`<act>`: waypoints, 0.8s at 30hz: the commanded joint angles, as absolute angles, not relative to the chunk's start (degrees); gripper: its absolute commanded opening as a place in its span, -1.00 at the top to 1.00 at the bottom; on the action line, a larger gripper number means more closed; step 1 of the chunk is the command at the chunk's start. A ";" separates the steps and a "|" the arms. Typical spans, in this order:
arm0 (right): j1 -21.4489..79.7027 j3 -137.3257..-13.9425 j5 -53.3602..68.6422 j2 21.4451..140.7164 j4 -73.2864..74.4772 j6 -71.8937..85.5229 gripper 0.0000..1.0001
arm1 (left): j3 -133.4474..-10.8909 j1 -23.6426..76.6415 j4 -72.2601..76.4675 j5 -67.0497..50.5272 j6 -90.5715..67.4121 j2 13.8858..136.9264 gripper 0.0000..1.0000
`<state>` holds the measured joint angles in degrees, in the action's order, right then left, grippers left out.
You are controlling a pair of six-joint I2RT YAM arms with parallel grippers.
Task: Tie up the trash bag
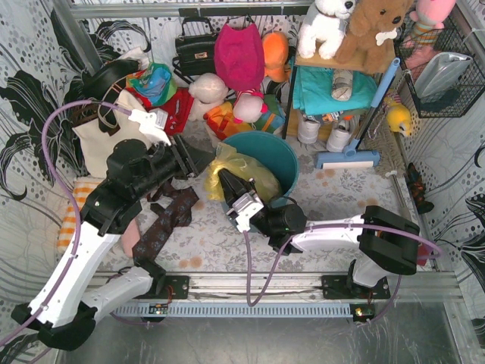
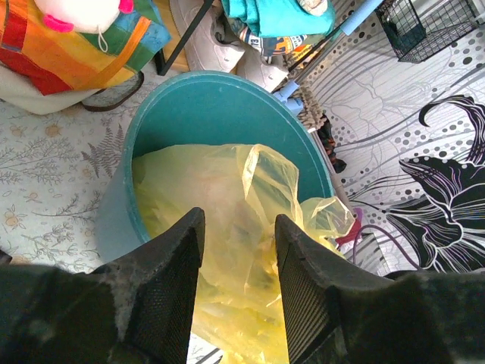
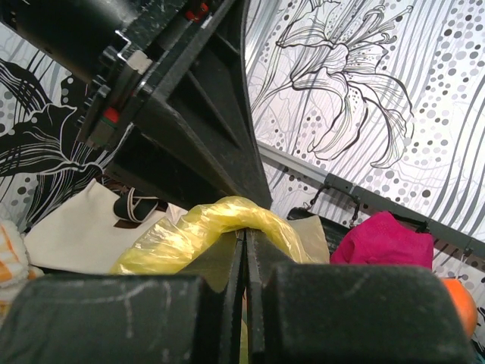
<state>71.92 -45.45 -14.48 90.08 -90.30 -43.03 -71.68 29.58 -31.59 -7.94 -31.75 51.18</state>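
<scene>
From above, the thin translucent yellow-green plastic trash bag (image 1: 254,173) sits in the round teal plastic bin (image 1: 286,154) at mid tabletop (image 1: 220,239). My left gripper (image 2: 239,280) hangs with its fingers apart over the bag's loose flap, probably to take it. My right gripper (image 3: 244,262) is clamped on a twisted strand, keeping it raised for knotting.

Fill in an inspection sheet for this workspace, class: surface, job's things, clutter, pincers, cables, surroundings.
Surface: floral table cover, a few brownish spots.
Job's things: trash bag sits in the teal bin, no knot seen.
Clutter: cream tote bag, dark patterned cloth, plush toys.
Pincers: left pincer open above the bag, holding nothing; right pincer shut on a fold of the bag.
Cables: purple cables hang in loops.
Surroundings: flower-print walls; wire basket hung at right.
</scene>
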 commanded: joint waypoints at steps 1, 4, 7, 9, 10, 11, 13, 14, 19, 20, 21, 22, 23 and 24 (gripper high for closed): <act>71.81 -48.00 -12.89 91.18 -93.76 -44.58 1.00 | -74.81 29.74 -27.55 -8.21 -32.86 51.90 -0.04; 71.81 -48.46 -12.32 91.31 -93.73 -44.65 1.00 | -74.66 29.77 -27.62 -8.64 -33.36 52.78 -0.05; 71.83 -48.45 -12.17 91.32 -93.53 -44.58 1.00 | -74.12 29.77 -26.81 -8.82 -34.02 53.03 -0.02; 71.81 -48.22 -12.49 91.25 -93.69 -44.58 1.00 | -74.18 29.78 -26.41 -9.18 -34.16 53.12 0.01; 71.81 -48.05 -12.67 91.17 -93.81 -44.63 1.00 | -74.25 29.75 -26.51 -9.31 -34.24 53.09 0.01; 71.83 -47.92 -12.86 91.10 -93.98 -44.79 1.00 | -74.34 29.79 -26.73 -9.43 -34.27 53.02 0.01; 71.82 -47.77 -13.05 90.98 -94.29 -44.95 1.00 | -74.59 29.79 -27.32 -9.52 -34.27 53.02 0.00; 71.84 -47.76 -13.07 90.92 -94.30 -45.02 1.00 | -74.48 29.77 -27.64 -9.59 -34.29 53.00 0.00; 71.84 -47.81 -13.08 90.83 -94.48 -45.17 1.00 | -73.49 29.75 -28.80 -10.27 -34.70 52.84 0.07; 71.82 -47.81 -13.20 90.84 -94.59 -45.26 1.00 | -73.34 29.72 -28.95 -10.29 -34.81 52.65 0.09; 71.82 -47.79 -13.37 90.87 -94.64 -45.32 1.00 | -73.25 29.74 -29.17 -10.30 -34.87 52.50 0.10; 71.81 -47.74 -13.44 90.88 -94.80 -45.50 1.00 | -73.13 29.76 -29.44 -10.30 -34.97 52.41 0.12; 71.81 -47.73 -13.59 90.88 -94.92 -45.61 1.00 | -73.13 29.77 -29.66 -10.26 -35.04 52.27 0.14; 71.81 -47.71 -13.75 90.88 -95.04 -45.69 1.00 | -73.08 29.75 -29.85 -10.24 -35.07 52.14 0.17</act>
